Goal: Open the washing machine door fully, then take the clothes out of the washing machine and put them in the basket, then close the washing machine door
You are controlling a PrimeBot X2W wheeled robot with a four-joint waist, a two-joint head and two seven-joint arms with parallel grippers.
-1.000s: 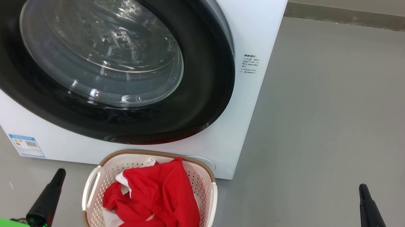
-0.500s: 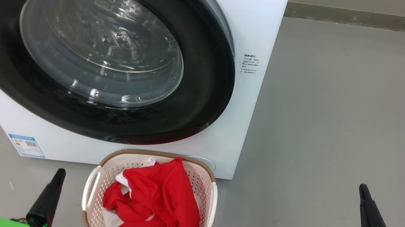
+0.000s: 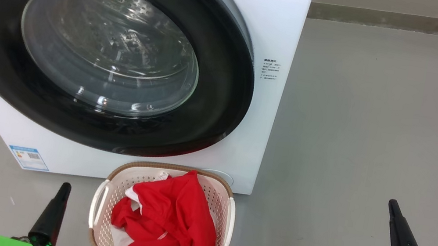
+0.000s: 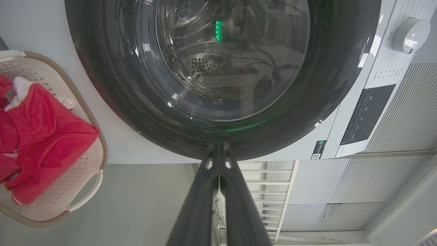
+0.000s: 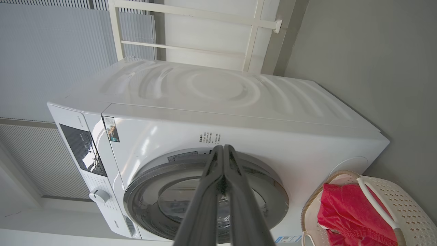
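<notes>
You face the washing machine (image 3: 282, 22), a white front-loader standing on the grey floor (image 3: 379, 123). Its door (image 3: 214, 109), round with a wide glossy black rim and a bulging glass window, lies flat against the machine's front, closed. Through the glass you can make out the perforated steel drum (image 4: 205, 66). A small blue label (image 3: 28, 158) sits low on the front, toward your left. The basket (image 3: 229, 214), cream perforated plastic with a brown woven-look rim, stands on the floor just in front of the machine's lower edge, below the door. The clothes (image 3: 171, 222) are inside it: a crumpled red heap with bits of white showing, rising to about the height of the rim. Your left gripper (image 3: 65, 187) hangs low at the left, near the basket's left handle but apart from it, with its two dark fingers pressed together and nothing between them. Your right gripper (image 3: 392, 204) hangs low at the right over bare floor, well apart from the basket, its fingers likewise clenched on nothing. From the left wrist you also see the white knob (image 4: 410, 34) and the dark control panel (image 4: 367, 114) on the machine's front, beyond the door's rim.
</notes>
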